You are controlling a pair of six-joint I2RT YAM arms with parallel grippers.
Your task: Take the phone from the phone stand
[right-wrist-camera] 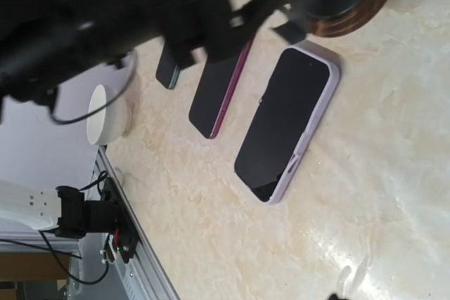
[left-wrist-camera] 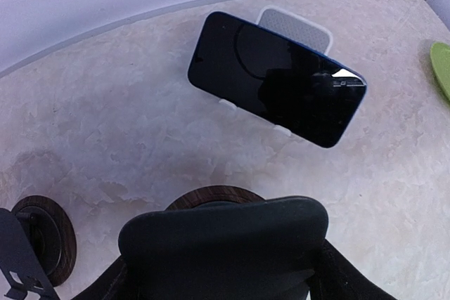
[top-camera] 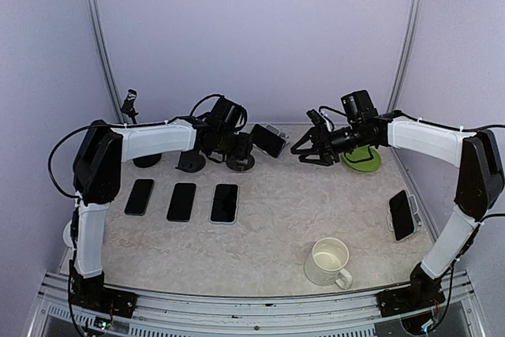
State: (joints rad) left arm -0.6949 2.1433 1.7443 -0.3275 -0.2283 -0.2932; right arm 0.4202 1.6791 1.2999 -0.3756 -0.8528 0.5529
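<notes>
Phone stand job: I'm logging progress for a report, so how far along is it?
Nothing is lifted yet. The phone leans on its white stand, untouched. The left gripper grips a black stand beside it; the right gripper hangs open nearby. Left to do: grasp the phone, lift it off and set it down. A second phone sits propped at the table's right edge.

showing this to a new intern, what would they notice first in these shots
The dark phone propped landscape on a white stand at the far centre of the table draws the eye first. Then come three phones lying flat in a row on the left, and a white mug near the front right.
</notes>
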